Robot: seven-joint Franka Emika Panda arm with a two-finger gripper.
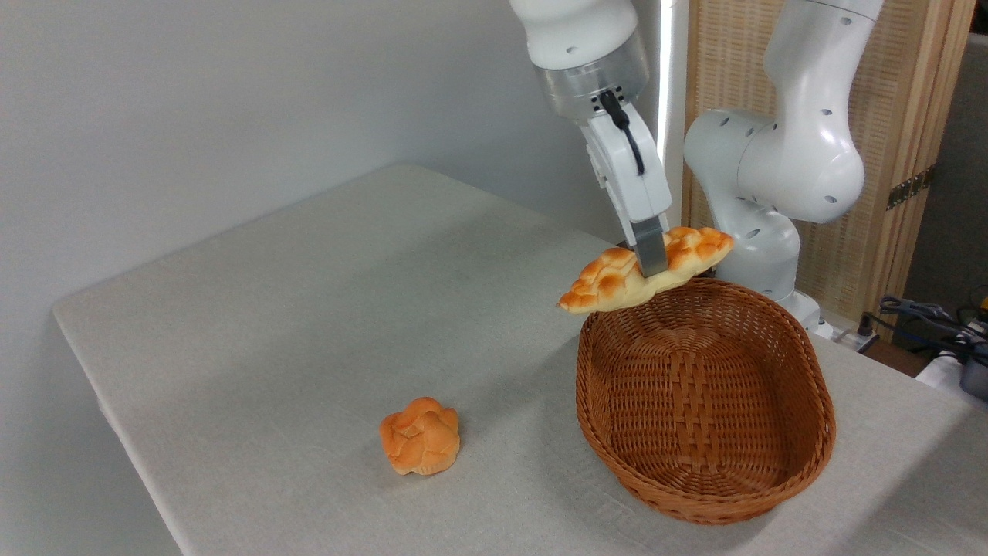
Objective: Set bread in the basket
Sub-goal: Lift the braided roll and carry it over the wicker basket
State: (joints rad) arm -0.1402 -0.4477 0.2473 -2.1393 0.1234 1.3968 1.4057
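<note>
Where the surface (309, 324) comes closest to the camera, a small round knotted bun (421, 436) lies by itself on the pale cloth, well apart from my pincer and to the left of the basket (803, 455). The basket stands upright at the right of the surface, an oval of reddish-brown wicker with a rolled rim and flared sides; its woven floor is visible and nothing lies in it.

Above the basket's far left rim hangs the bread (610, 286), a long braided loaf with pointed ends, pale yellow below and orange-brown on top. It is clear of the surface and, as far as I can tell, clear of the rim as well. The loaf is tilted: its left tip points down and out past the rim, its right end sits higher over the far edge of the basket.

My pincer (652, 259) is closed on the bread from above, pinching it across its width near the middle, slightly toward the right end. The near finger (651, 251) crosses the front of the loaf; the other is hidden behind it.

Farther back, my white arm (803, 154) rises from its base beyond the basket, in front of a wooden slatted screen (918, 116).
</note>
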